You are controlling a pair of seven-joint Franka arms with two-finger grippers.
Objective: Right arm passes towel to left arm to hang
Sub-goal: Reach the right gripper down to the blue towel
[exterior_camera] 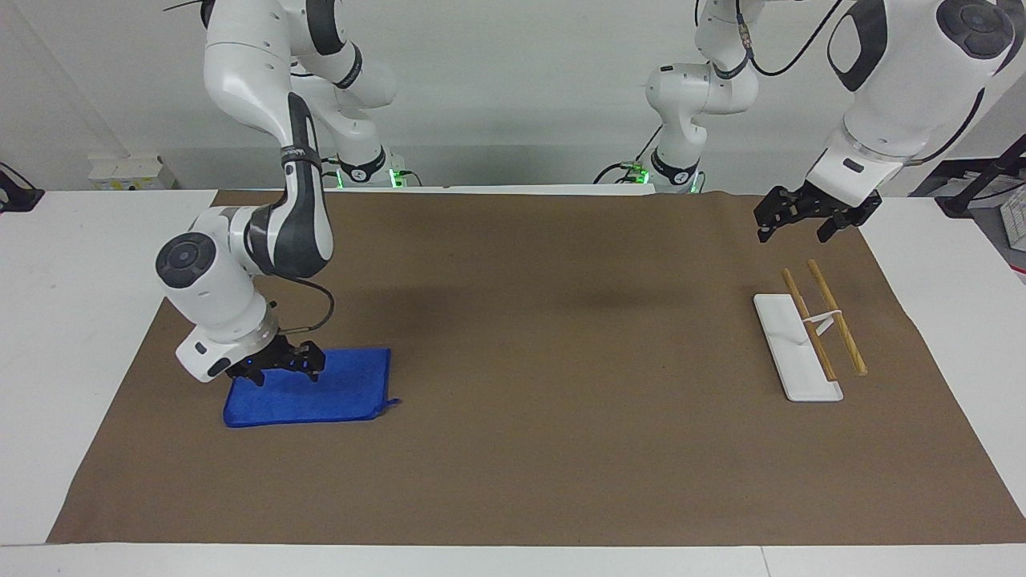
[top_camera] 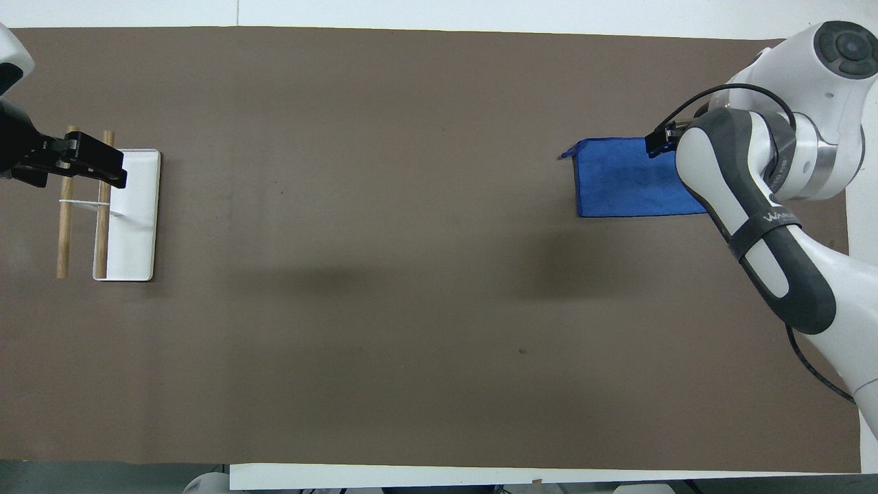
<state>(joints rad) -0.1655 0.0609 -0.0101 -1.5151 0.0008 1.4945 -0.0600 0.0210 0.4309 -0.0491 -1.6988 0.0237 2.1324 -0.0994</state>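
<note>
The blue towel (exterior_camera: 309,387) lies flat on the brown mat (exterior_camera: 529,449) toward the right arm's end of the worktop, the right gripper (exterior_camera: 278,367) low over it with fingers spread, while the left gripper (exterior_camera: 805,216), fingers apart, waits over the rack (exterior_camera: 805,336) at the left arm's end.

Facing view: high across the table, aimed at the robots, taking in the whole brown mat (exterior_camera: 561,449) from a distance. Overhead view: steeply down from above the robots' end, half a turn round. Shared: the mat, with the towel (exterior_camera: 337,397) under the right gripper (exterior_camera: 276,370).
</note>
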